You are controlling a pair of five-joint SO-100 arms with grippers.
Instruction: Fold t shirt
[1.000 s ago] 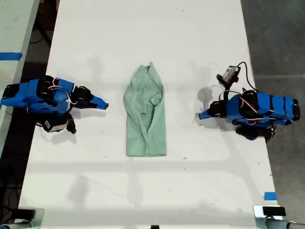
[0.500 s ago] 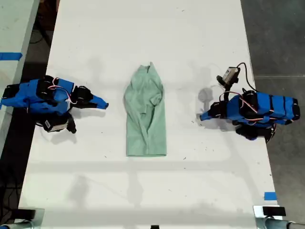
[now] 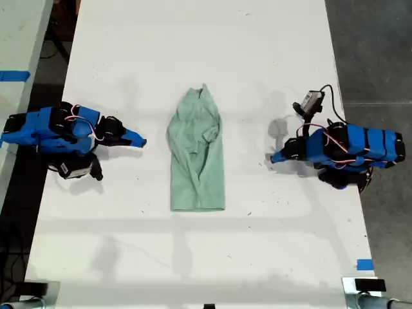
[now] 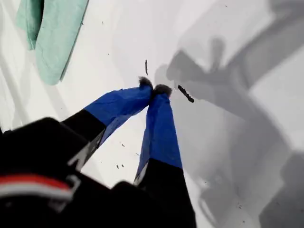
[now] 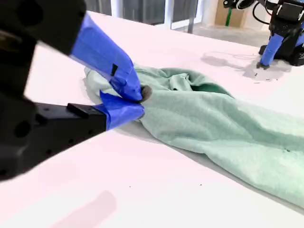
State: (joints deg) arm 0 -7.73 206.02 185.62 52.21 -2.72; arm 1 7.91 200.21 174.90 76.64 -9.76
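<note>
A small, wrinkled, pale mint-green fabric t shirt [image 3: 196, 154] lies as a narrow, lengthwise-folded strip mid-way along the white bench [image 3: 193, 51]. My first hand [image 3: 275, 156], at the exterior view's right, has drawn back slightly, tips pressed together and empty. My second hand [image 3: 140, 141], opposite, is also closed and just clear of the cloth. The shirt itself has not moved; the crosswise fold probably remains.

A long, matte white worktop [image 3: 193, 257] runs down the middle of the exterior view, lit from above so soft grey shadows fall on it. Dark grey concrete floor [image 3: 370, 51] lies along that view's right. At its left stands a pale second table [image 3: 16, 38] carrying blue tape [image 3: 13, 75]
</note>
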